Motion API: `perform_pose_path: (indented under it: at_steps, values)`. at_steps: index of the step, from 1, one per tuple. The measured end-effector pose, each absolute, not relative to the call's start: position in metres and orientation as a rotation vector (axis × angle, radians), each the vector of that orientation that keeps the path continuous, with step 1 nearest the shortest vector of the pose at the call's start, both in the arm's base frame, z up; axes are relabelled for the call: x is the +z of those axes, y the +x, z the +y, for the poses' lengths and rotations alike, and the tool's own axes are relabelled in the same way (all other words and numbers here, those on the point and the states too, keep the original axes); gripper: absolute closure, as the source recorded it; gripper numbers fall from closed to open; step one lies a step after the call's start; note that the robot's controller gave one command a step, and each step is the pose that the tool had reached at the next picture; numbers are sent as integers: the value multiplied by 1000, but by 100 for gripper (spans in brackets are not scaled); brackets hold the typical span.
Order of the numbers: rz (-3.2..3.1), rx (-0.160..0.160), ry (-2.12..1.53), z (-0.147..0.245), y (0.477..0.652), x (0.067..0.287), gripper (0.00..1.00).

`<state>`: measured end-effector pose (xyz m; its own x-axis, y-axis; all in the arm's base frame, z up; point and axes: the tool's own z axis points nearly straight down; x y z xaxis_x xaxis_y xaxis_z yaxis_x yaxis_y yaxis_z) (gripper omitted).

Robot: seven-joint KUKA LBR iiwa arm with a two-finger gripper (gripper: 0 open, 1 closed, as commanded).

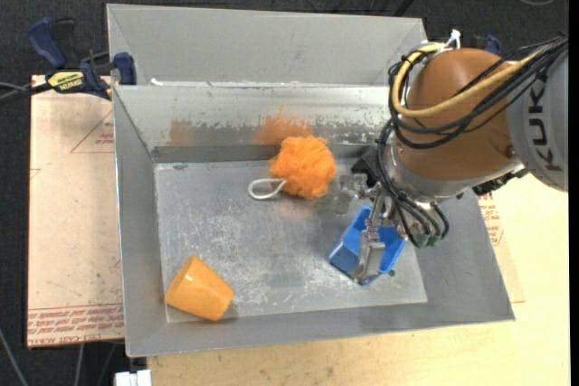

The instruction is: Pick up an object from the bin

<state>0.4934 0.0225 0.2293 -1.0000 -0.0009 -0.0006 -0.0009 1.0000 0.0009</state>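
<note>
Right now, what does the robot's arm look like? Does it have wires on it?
Yes! The arm is pale grey, with big black letters on its side. Near its end is a round orange-brown cover, smooth like a ball. Black and yellowish cables loop over the cover. At the tip is the gripper, slim and made of silvery metal.

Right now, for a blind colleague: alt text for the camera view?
The gripper is over a blue plastic piece, front right in the grey metal bin. An orange mesh pouf lies farther back, an orange plastic cup front left.
</note>
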Motion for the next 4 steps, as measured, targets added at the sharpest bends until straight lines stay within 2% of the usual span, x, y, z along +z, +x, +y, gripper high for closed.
perform_pose_path:
  at_steps: [1, 2, 3, 4]
  values:
    - [3141, 3, 20, 5, 523, 192, 0]
    - [3139, 2, -14, -15, 505, 139, 0]
    - [3139, 4, -147, -36, 499, 110, 0]
    - [3163, 17, -39, -83, 538, 103, 0]
